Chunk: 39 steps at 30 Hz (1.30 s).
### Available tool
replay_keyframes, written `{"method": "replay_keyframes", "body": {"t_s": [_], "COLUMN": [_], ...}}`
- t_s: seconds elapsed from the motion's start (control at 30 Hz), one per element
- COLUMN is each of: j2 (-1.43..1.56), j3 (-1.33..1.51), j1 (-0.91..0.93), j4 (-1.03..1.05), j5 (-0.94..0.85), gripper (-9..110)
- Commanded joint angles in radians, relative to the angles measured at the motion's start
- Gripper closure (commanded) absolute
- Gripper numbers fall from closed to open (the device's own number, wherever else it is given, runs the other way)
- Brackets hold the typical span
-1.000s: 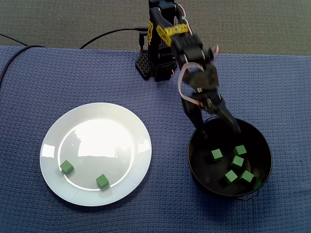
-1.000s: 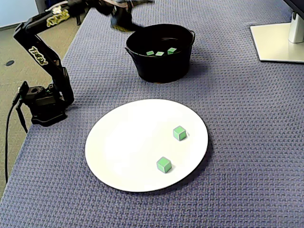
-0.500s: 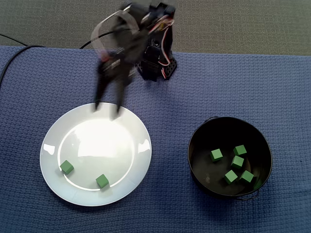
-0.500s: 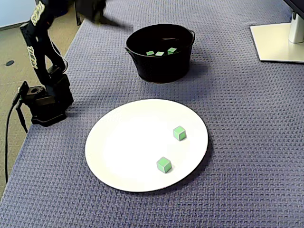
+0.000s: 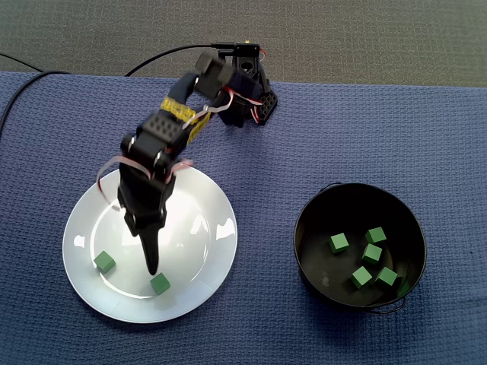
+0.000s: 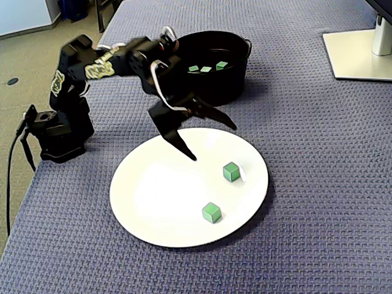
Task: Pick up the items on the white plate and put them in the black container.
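Gripper [image 6: 214, 143] jaws apart, hovering over plate [image 6: 153, 202]. Two cubes on plate: near cube [image 6: 231, 171] just under gripper, far cube [image 6: 211, 212] toward plate rim. Container [image 6: 226, 86] beyond plate. Advice: straddle near cube squarely, descend, close gently, avoid nudging it.

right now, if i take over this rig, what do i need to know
Claw: open, empty, over the white plate, close to one green cube.
On the plate: that cube and a second cube, apart from each other.
Done: five green cubes lie in the black container.
Left: both plate cubes need to go into the container.
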Motion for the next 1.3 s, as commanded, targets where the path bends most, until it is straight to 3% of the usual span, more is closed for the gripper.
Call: {"method": "replay_keyframes", "body": {"t_s": [0.0, 0.3, 1.27], "j2": [-0.089, -0.199, -0.413], "j3": [-0.130, -0.221, -0.388], "j1": [-0.021, -0.029, -0.098], "j4": [0.005, -0.037, -0.032], "j5": [-0.084, -0.230, -0.232], "gripper": [60, 63, 70]}}
